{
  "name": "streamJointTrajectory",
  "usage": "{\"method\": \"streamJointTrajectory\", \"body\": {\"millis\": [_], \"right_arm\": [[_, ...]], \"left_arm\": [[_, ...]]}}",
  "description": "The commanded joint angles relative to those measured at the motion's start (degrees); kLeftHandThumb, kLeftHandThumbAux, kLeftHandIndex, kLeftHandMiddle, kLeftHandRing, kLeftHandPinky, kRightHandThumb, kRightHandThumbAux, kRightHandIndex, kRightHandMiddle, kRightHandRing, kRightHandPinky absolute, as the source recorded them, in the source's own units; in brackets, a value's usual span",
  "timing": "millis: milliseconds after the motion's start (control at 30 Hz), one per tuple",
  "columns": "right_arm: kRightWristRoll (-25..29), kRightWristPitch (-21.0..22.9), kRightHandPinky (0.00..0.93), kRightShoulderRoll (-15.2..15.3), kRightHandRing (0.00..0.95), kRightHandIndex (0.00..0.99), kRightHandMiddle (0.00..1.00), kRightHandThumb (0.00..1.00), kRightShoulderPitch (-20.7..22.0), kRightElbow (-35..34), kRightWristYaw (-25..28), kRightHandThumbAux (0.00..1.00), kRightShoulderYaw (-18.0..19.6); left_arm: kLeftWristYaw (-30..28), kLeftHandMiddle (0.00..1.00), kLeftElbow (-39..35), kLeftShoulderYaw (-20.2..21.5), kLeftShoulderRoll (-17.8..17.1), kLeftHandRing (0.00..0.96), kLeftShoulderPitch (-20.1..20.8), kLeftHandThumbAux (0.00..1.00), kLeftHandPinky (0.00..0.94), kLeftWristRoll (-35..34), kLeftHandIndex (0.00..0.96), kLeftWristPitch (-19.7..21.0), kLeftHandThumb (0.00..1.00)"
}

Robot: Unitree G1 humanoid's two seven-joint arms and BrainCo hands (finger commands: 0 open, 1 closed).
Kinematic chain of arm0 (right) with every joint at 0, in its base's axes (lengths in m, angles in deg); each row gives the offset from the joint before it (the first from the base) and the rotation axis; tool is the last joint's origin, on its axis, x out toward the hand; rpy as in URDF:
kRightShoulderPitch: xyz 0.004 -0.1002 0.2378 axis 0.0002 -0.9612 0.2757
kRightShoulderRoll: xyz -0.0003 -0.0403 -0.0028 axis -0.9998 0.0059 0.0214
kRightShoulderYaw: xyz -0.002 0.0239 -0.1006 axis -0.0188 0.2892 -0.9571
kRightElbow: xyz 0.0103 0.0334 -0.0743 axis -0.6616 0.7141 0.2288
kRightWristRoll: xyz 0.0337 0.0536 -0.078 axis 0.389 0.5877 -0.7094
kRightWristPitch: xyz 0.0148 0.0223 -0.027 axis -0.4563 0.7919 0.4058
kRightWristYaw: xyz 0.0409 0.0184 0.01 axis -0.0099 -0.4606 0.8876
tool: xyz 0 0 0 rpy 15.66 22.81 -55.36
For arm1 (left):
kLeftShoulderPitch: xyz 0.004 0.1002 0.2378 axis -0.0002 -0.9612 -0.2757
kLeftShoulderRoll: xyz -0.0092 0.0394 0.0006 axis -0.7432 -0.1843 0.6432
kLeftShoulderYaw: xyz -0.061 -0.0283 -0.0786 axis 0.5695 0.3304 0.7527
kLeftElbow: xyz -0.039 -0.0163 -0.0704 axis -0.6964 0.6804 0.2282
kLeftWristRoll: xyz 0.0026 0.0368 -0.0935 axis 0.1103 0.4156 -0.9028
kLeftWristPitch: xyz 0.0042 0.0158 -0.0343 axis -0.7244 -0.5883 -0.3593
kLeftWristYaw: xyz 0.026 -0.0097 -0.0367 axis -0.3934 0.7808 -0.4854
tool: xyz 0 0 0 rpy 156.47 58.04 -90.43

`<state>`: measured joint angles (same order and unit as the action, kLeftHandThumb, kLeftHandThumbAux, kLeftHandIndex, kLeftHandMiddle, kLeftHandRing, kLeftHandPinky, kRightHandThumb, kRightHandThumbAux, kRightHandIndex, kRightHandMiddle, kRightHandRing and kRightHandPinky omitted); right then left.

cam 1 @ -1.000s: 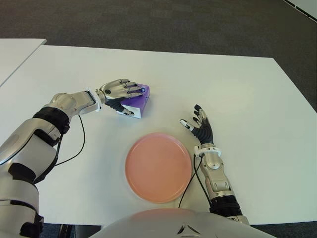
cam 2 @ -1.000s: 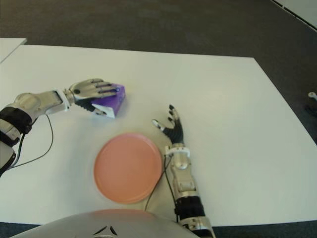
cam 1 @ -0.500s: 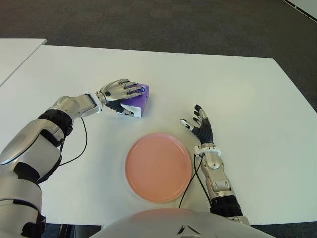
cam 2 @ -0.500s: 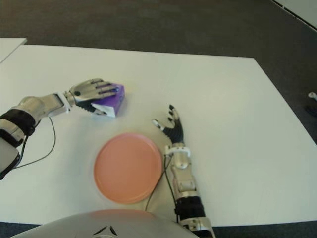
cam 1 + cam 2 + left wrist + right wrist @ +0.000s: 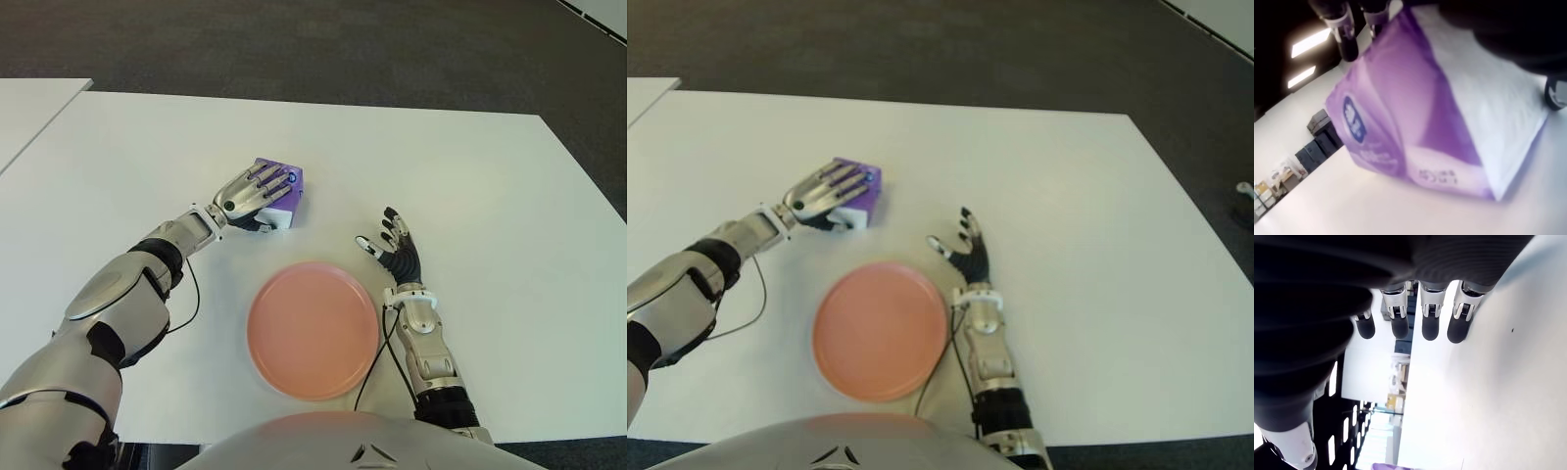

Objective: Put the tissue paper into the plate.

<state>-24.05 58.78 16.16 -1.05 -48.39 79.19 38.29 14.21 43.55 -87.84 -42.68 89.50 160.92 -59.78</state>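
Open around the tissue pack, the left robot hand has its fingers laid over the purple top and its thumb tucked under the near side, so the pack is between them but not yet clamped. The left wrist view shows the purple and white pack close against the palm, tilted, with the white worktop beneath it; whether an edge touches the worktop cannot be told. Pack and left robot hand are just beyond the far left rim of the pink plate, apart from it. The plate lies flat on the near middle of the worktop, with nothing on it. The right robot hand shows just right of the plate's far edge, fingers spread and straight, holding nothing.
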Motion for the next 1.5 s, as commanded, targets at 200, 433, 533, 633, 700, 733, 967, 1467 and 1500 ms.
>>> {"method": "streamJointTrajectory", "body": {"millis": [200, 433, 533, 633, 700, 733, 967, 1467, 1500], "right_arm": [[0.3, 3.2, 0.102, 0.3, 0.062, 0.000, 0.039, 0.191, -3.7, 1.3, 1.2, 0.704, -0.3], [0.3, 3.1, 0.102, 0.3, 0.061, 0.000, 0.039, 0.207, -3.9, 1.1, 1.3, 0.713, -0.3], [0.3, 3.1, 0.106, 0.3, 0.062, 0.000, 0.040, 0.210, -3.9, 1.1, 1.4, 0.711, -0.3], [0.3, 3.0, 0.109, 0.4, 0.062, 0.000, 0.040, 0.206, -3.9, 1.2, 1.4, 0.709, -0.3], [0.3, 2.9, 0.111, 0.4, 0.062, 0.000, 0.040, 0.201, -4.0, 1.2, 1.5, 0.708, -0.3], [0.3, 2.8, 0.111, 0.4, 0.063, 0.000, 0.041, 0.198, -4.0, 1.2, 1.5, 0.707, -0.3], [0.3, 3.0, 0.109, 0.5, 0.067, 0.000, 0.042, 0.190, -4.1, 0.8, 1.7, 0.705, -0.4], [0.9, 2.1, 0.123, 0.5, 0.075, 0.000, 0.049, 0.190, -3.7, 1.6, 2.1, 0.713, 0.1], [1.0, 2.1, 0.126, 0.6, 0.076, 0.000, 0.050, 0.191, -3.7, 1.6, 2.1, 0.713, 0.1]], "left_arm": [[0.6, 0.000, 2.9, -3.3, 1.6, 0.000, -2.8, 0.324, 0.000, 0.7, 0.000, -0.4, 0.325], [1.5, 0.000, 3.3, -4.1, 2.0, 0.000, -3.0, 0.305, 0.000, -0.2, 0.000, 0.2, 0.337], [1.5, 0.000, 3.4, -4.3, 2.2, 0.000, -3.0, 0.291, 0.000, -0.3, 0.000, 0.4, 0.351], [1.3, 0.000, 3.5, -4.2, 2.3, 0.000, -2.9, 0.279, 0.000, -0.7, 0.000, 0.1, 0.362], [1.1, 0.000, 3.5, -4.2, 2.3, 0.000, -2.7, 0.270, 0.000, -1.0, 0.000, -0.3, 0.368], [1.0, 0.000, 3.5, -4.2, 2.3, 0.000, -2.7, 0.265, 0.000, -1.1, 0.000, -0.4, 0.369], [-0.3, 0.000, 3.5, -4.1, 2.0, 0.000, -2.0, 0.251, 0.000, -1.7, 0.000, -1.5, 0.349], [-0.4, 0.531, 4.0, -2.2, 1.8, 0.541, -1.2, 0.588, 0.573, -4.4, 0.359, -2.4, 0.636], [0.1, 0.581, 4.0, -2.0, 1.8, 0.593, -1.3, 0.625, 0.628, -4.7, 0.386, -2.4, 0.667]]}}
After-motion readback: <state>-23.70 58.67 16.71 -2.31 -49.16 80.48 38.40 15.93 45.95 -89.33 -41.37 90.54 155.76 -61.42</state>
